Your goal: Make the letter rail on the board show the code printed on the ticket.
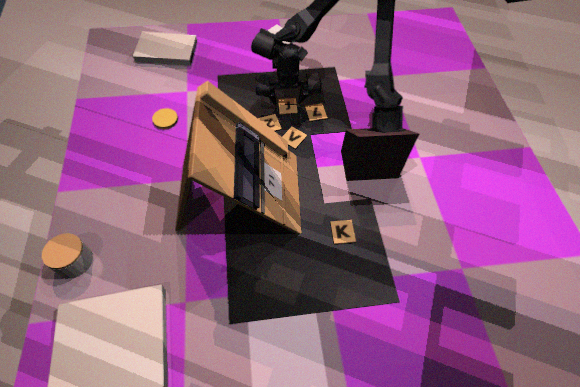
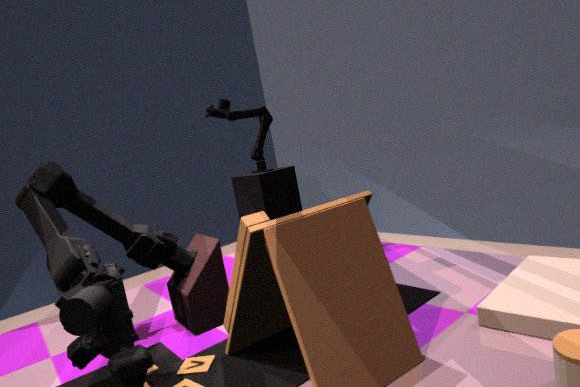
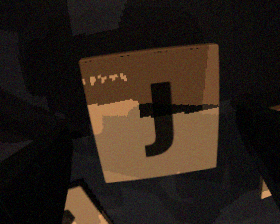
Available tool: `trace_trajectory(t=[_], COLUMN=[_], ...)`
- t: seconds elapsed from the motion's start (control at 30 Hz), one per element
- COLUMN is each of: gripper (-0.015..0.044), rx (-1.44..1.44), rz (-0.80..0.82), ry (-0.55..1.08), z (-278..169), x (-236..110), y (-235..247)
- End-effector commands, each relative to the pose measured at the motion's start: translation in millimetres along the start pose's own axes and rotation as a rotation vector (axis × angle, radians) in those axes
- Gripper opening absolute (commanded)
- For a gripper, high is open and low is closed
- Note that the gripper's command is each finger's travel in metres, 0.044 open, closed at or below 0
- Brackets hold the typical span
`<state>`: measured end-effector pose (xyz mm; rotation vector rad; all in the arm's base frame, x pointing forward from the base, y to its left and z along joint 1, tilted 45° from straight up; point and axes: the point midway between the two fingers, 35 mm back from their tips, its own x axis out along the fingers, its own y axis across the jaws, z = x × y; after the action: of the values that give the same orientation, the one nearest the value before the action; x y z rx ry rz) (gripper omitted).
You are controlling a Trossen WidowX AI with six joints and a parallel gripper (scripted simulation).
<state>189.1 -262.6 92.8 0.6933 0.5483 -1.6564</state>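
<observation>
Tiles are seen most plainly in the top view: a J tile (image 1: 288,106), an L tile (image 1: 316,112), a Z tile (image 1: 271,123) and a V tile (image 1: 294,137) are clustered on the dark mat (image 1: 310,271) just above the frame's centre, while a K tile (image 1: 343,231) lies apart, lower and to the right. The claw (image 1: 287,85) is lowered directly over the J tile, its fingers spread and nothing gripped between them.

The slanted board (image 1: 240,161) is shown face-on only in the top view, where the dark letter rail (image 1: 247,167) runs down its middle with the white ticket (image 1: 272,182) just to its right; the print on the ticket is too small to be read. No tile can be made out in the rail.

From the exterior view only the board's plain back (image 2: 345,291) and its prop are seen; the claw (image 2: 107,353) sits at the lower left edge, close above the mat, and the V tile (image 2: 196,364) shows beside it.

In the wrist view the J tile (image 3: 153,112) fills the centre, half in shadow, with parts of two other tiles at the bottom edge; the fingers themselves cannot be made out there.

Elsewhere on the bench (image 1: 500,191), a yellow disc (image 1: 165,118) and a capped cylinder (image 1: 65,253) stand at the left.
</observation>
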Motion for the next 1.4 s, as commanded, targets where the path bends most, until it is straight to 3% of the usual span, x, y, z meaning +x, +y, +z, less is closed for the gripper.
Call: trace_trajectory(t=[0.0,0.37,0.4,0.8,1.1,1.37], gripper=[0.034,0.034,0.0314,0.0234,0.0,0.0], rx=[-0.007,-0.007,-0.007,-0.007,-0.007,-0.007], rz=[-0.003,-0.003,-0.003,-0.003,-0.003,-0.003], ry=[0.005,0.005,0.005,0.005,0.005,0.005], z=[-1.7,-1.7,-1.7,-1.7,-1.8,-2.9], x=[6.7,10.3,10.3,10.3,2.9,-2.9], y=[-1.2,-1.4,-1.4,-1.6,-1.7,-1.4])
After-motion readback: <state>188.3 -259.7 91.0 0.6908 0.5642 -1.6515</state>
